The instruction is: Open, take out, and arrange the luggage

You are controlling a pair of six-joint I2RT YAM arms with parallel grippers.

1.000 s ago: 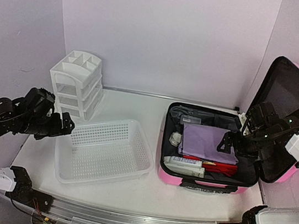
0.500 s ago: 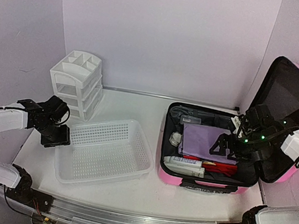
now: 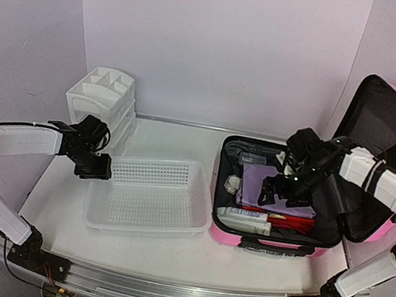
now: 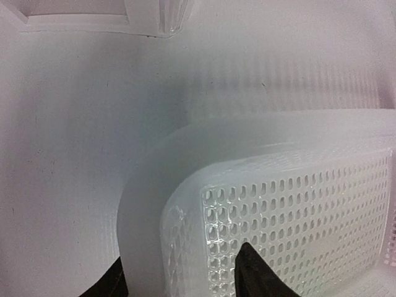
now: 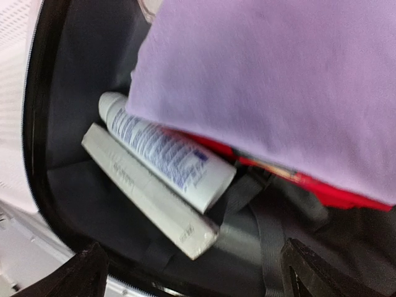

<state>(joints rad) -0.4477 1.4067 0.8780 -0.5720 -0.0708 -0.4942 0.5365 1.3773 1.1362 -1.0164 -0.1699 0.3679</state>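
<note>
**Luggage open on the right, left jaws at the basket corner**

We see the luggage point(image 3: 221, 233) lying open on the right side of the desk point(image 3: 169, 141). Its black-lined lid stands up against the right wall. Inside lie a purple cloth point(image 3: 252, 180), a white tube point(image 5: 167, 154) and a white box point(image 5: 148, 201). The tube and box sit side by side near the front wall, and something red point(image 5: 346, 185) shows under the cloth's edge. The right jaws hang just above the cloth, spread wide apart and holding nothing. In the wrist view their fingertips point(image 5: 86, 272) sit at the two lower corners.

A white mesh basket point(image 3: 159, 164) sits mid-desk, just beside the luggage. The left jaws straddle its far-left corner, with the fingers point(image 4: 108, 288) on either side of the rim, one outside and one inside against the mesh wall. They are half open and still opening, with the rim between them at the very bottom of the wrist view. A white drawer organizer point(image 3: 101, 102) stands behind that corner, by the back wall.
</note>
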